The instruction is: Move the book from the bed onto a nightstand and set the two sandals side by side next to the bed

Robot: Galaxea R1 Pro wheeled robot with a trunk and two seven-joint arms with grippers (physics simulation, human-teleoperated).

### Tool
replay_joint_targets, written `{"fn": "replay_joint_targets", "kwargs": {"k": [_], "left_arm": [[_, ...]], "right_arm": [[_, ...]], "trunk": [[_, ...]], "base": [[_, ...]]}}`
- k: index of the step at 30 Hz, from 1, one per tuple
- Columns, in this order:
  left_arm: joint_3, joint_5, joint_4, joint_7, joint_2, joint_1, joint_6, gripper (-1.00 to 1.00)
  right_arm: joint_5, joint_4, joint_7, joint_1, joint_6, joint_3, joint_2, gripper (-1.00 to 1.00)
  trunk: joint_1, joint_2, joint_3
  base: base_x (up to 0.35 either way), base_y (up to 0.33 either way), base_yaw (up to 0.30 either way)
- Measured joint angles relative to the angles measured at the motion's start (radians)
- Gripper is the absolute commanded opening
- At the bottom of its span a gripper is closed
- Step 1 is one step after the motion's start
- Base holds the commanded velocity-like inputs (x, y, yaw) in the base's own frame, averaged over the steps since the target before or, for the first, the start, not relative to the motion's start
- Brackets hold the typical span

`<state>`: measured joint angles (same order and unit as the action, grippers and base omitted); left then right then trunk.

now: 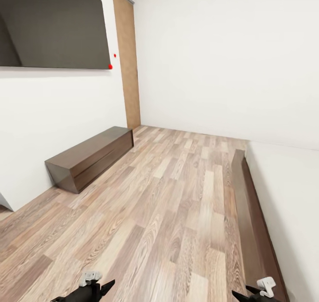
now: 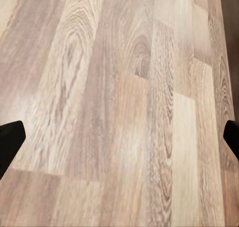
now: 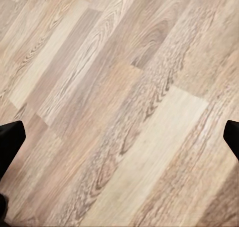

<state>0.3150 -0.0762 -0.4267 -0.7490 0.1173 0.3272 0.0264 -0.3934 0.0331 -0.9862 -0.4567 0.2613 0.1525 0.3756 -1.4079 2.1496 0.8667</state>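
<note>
The bed (image 1: 251, 213) runs along the right edge of the head view, a dark brown frame rail with a light grey mattress (image 1: 290, 195) above it. My left gripper (image 1: 92, 288) and right gripper (image 1: 260, 294) sit low at the bottom edge, over the plank floor. In the left wrist view my left gripper (image 2: 119, 144) is open, its black fingertips (image 2: 10, 144) far apart over bare planks. My right gripper (image 3: 119, 142) is also open with nothing between its fingertips (image 3: 11, 142). The book, the sandals and the nightstand are out of view.
A long dark low cabinet (image 1: 91, 158) stands against the left wall under a large dark screen (image 1: 53, 25). A wooden door (image 1: 126, 63) is in the far left corner. Wood-plank floor (image 1: 168, 204) stretches between the cabinet and the bed.
</note>
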Motion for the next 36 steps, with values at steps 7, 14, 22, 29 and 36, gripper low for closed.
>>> {"fn": "replay_joint_targets", "kwargs": {"k": [7,14,22,29,36], "left_arm": [[0.0,0.0,0.0,0.0,0.0,0.0,0.0,1.0],[-0.001,0.0,0.001,0.0,0.0,-0.001,0.0,1.0],[-0.001,0.0,0.018,0.001,0.0,0.0,0.007,1.0],[-0.001,0.0,0.028,0.002,-0.004,-0.001,0.034,1.0],[0.001,0.0,0.028,0.002,-0.006,-0.001,0.039,1.0]], "right_arm": [[0.0,0.0,0.0,0.0,0.0,0.0,0.0,1.0],[0.001,-0.035,0.005,0.0,0.004,0.004,-0.012,1.0],[0.003,-0.066,0.359,0.001,0.053,0.003,-0.086,1.0],[0.004,-0.067,0.674,0.001,0.073,0.005,-0.167,1.0],[0.003,-0.067,0.703,0.001,0.097,0.004,-0.173,1.0]], "trunk": [[0.0,0.0,0.0],[0.0,0.0,0.0],[0.0,0.0,0.0],[0.0,0.0,0.0],[0.0,0.0,0.0]], "base": [[0.321,0.0,0.0],[0.309,0.0,0.0],[0.306,0.0,0.0],[0.305,0.0,0.0],[0.261,0.0,0.0]]}}
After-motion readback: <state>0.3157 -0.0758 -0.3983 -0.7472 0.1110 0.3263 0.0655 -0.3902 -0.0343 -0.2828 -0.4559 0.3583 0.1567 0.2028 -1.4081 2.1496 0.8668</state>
